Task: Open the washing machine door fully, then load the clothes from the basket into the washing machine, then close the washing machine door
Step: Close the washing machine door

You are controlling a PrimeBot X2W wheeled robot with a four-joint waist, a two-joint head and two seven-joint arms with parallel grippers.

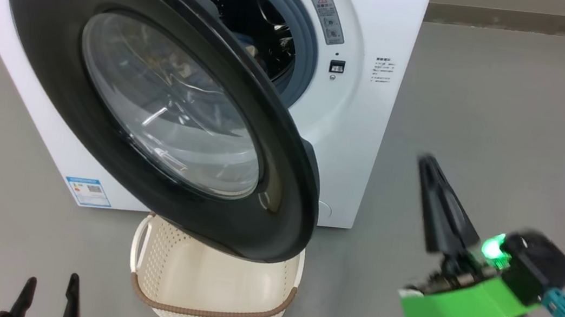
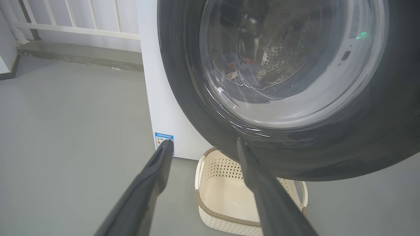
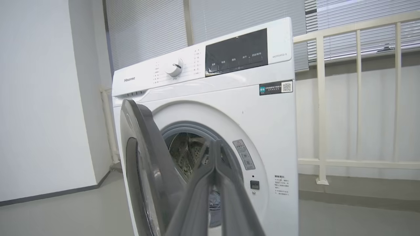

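The washing machine [image 1: 356, 135] stands with its door [image 1: 47, 40] swung partway out to the left, over the basket [image 1: 214, 286]. The basket looks empty. Blue-grey, orange and beige clothes [image 2: 244, 70] lie in the steel drum, seen through the door glass [image 2: 288, 65]; a blue bit [image 1: 246, 42] also shows in the drum opening. My right gripper [image 1: 429, 167] is shut with nothing in it, in the air right of the door's free edge. In the right wrist view its fingers [image 3: 215, 144] meet in front of the drum opening. My left gripper [image 1: 48, 299] is open, low and left of the basket [image 2: 226, 193].
Grey floor [image 1: 510, 128] spreads to the right of the machine and to its left [image 2: 65, 131]. A white railing [image 3: 357, 98] runs along the wall behind the machine. A blue label [image 1: 88, 192] marks the machine's lower front corner.
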